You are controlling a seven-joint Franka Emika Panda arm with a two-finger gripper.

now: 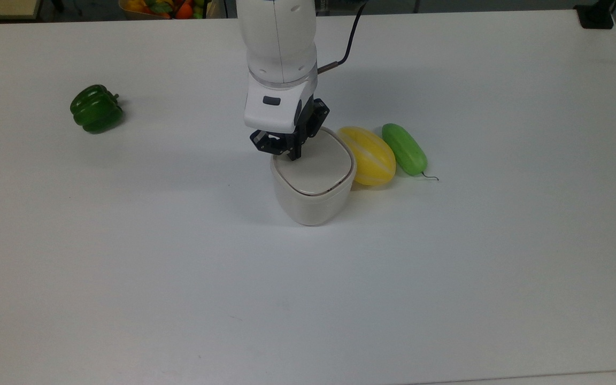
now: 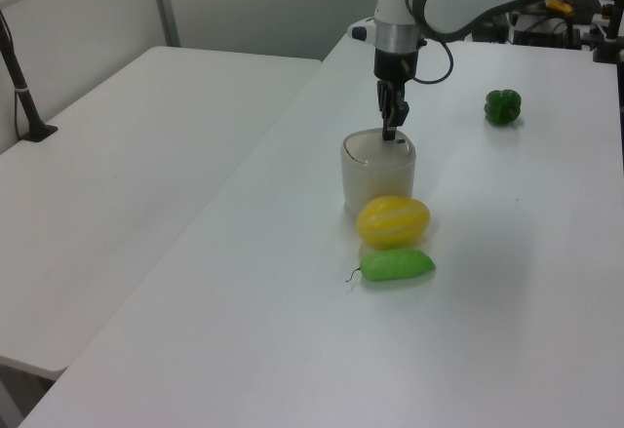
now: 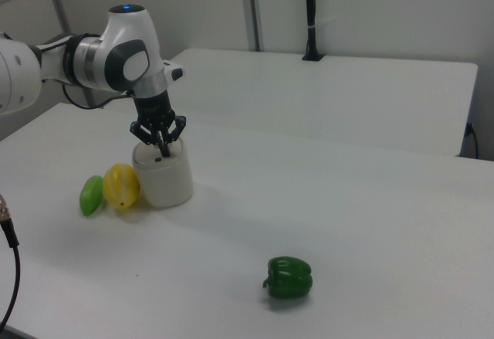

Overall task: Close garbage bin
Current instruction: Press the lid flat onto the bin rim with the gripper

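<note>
The cream-beige garbage bin point(image 1: 310, 206) stands near the table's middle, its flat lid point(image 1: 318, 168) lying level inside the rim. My gripper point(image 1: 292, 155) points straight down with its fingers together, the tips resting on the lid's corner nearest the arm. In the left view the gripper point(image 2: 390, 134) touches the top of the bin point(image 2: 377, 176). The right view has the gripper point(image 3: 164, 152) on the bin point(image 3: 164, 178) likewise. Nothing is held.
A yellow melon point(image 1: 368, 155) leans against the bin on the top view's right, with a green cucumber point(image 1: 404, 148) beside it. A green bell pepper point(image 1: 95, 108) lies far off on the top view's left. A fruit basket point(image 1: 163, 7) sits past the table's far edge.
</note>
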